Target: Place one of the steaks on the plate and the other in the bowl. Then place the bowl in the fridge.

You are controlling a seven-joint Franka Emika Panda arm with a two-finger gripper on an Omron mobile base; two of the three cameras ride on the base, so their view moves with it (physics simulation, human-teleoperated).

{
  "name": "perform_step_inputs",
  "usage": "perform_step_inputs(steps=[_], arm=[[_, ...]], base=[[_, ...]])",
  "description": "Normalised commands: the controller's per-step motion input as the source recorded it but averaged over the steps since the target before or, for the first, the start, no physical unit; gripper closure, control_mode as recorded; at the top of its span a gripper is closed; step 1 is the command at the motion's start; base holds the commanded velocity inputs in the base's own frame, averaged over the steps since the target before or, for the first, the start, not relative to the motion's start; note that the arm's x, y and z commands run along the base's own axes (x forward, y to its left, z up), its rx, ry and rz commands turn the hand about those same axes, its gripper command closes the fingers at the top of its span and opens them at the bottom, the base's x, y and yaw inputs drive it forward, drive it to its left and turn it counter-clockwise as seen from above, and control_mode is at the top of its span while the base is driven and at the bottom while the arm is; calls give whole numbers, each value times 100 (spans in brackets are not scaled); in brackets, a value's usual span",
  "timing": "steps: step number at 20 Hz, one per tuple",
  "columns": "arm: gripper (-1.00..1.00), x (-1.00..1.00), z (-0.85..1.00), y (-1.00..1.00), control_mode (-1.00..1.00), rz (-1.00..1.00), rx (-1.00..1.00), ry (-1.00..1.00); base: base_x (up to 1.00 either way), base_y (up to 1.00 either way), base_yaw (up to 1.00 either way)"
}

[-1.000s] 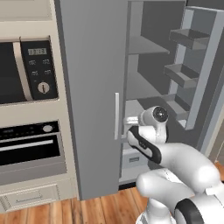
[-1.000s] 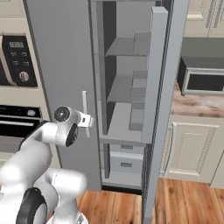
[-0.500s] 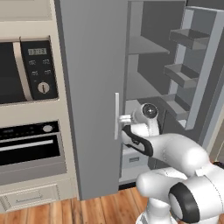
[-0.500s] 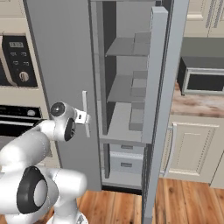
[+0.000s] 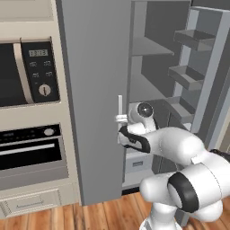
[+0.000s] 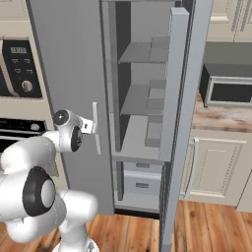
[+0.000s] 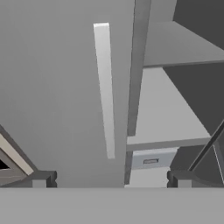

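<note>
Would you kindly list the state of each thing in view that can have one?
Fridge right door: swung open, shelves inside bare as far as seen.
Fridge left door: closed.
Fridge drawers: pushed in.
Oven: door closed.
Tool: open, holding nothing, near the fridge handle.

A home kitchen is indicated: a tall grey two-door fridge (image 5: 96,90) stands open before the pincer (image 7: 109,179), a cream-framed built-in oven (image 5: 29,150) is seen to its left, and cream cabinets (image 6: 219,170) to its right.
</note>
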Motion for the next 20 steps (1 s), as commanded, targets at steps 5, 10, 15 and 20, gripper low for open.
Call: perform_step_inputs(steps=[5, 10, 15, 20], arm=[[-100, 49, 0, 13, -100, 0, 0, 0], [-100, 22, -11, -27, -100, 0, 0, 0], [-100, 29, -15, -12, -100, 0, 0, 0], [-100, 39, -1, 7, -100, 0, 0, 0]], base=[[0, 0, 0], [0, 0, 0], [0, 0, 0], [0, 0, 0]])
